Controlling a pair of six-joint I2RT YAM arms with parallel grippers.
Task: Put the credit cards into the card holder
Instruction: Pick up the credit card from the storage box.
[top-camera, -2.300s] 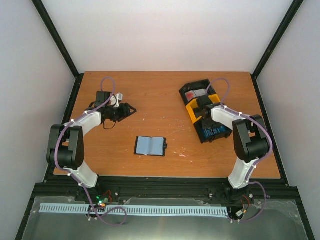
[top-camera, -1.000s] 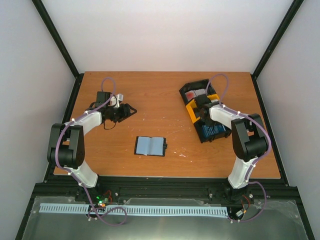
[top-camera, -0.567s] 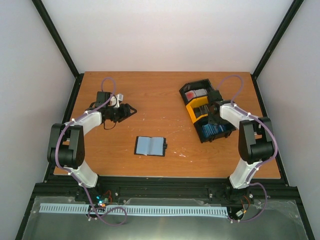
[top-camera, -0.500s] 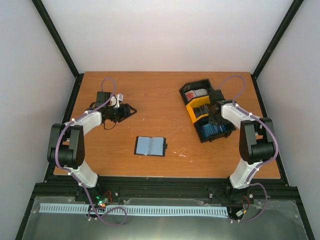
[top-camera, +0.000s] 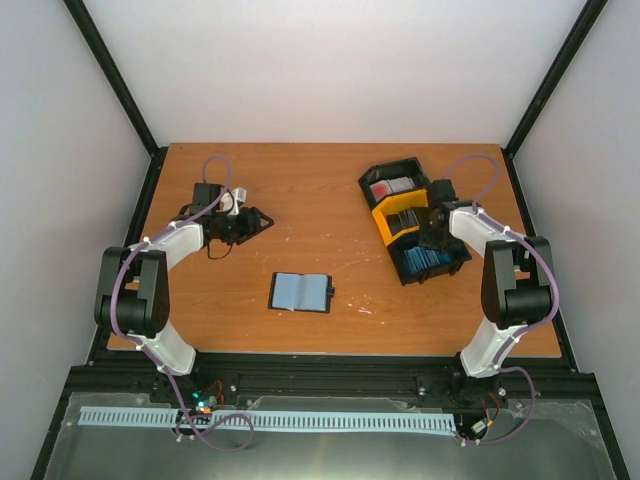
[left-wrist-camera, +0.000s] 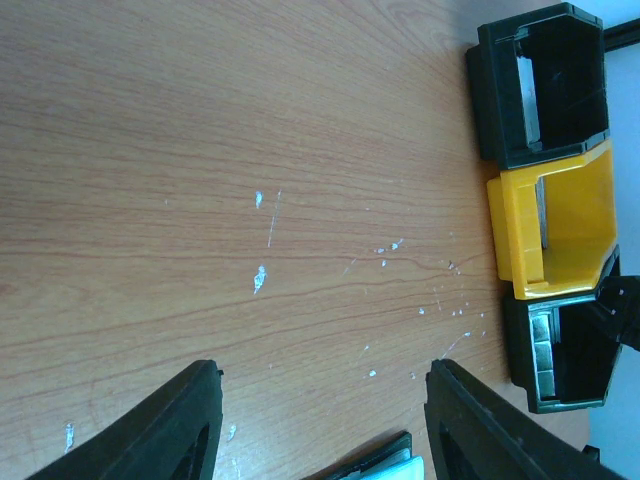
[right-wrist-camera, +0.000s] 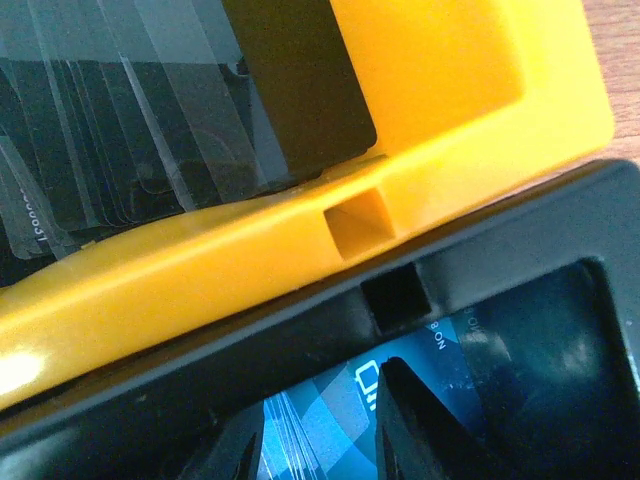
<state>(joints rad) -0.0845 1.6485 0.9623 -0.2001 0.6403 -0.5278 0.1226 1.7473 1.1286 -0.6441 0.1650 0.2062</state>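
The right gripper (right-wrist-camera: 318, 400), jaws slightly parted, apparently straddles blue credit cards (right-wrist-camera: 300, 440) in the black tray (right-wrist-camera: 500, 240).

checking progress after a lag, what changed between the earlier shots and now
The right end effector slid rightward over the trays, its arm swinging toward the table's right edge; it now hangs open over the light blue cards. Nothing taken or released. The left end effector, card holder and trays stayed put.

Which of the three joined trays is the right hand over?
The near black tray, the one holding light blue cards. The right hand hangs over it, next to the yellow middle tray.
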